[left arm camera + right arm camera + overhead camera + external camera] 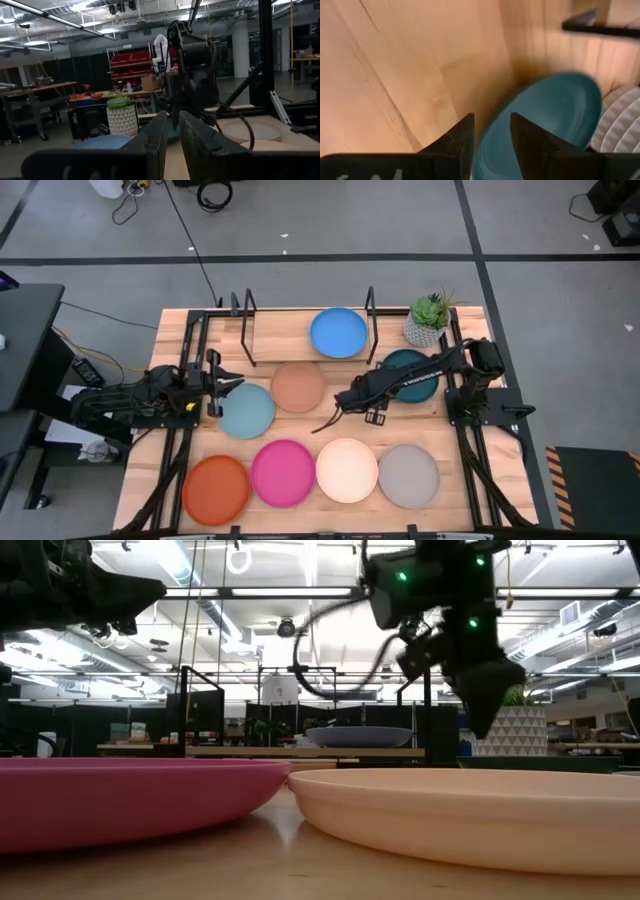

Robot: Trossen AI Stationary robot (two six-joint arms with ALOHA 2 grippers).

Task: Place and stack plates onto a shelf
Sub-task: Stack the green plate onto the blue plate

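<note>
Right gripper (345, 399): reaching over the table's middle, hanging at the left edge of the dark teal plate; in its wrist view its two fingers (455, 142) are standing slightly apart, gripping nothing.
Dark teal plate (555, 112): lying on the tabletop under the right arm, next to the potted plant (429, 319).
Left gripper (221, 384): waiting at the table's left side, beside the light blue plate (247, 410), its fingers (152, 137) showing a narrow gap and carrying nothing.
Shelf (262, 340): sitting along the table's far edge, bearing the blue plate (338, 333) near its right uprights.
Front row: orange plate (215, 489), magenta plate (283, 472), cream-white plate (347, 470) and grey plate (408, 476) lying side by side along the near edge.
</note>
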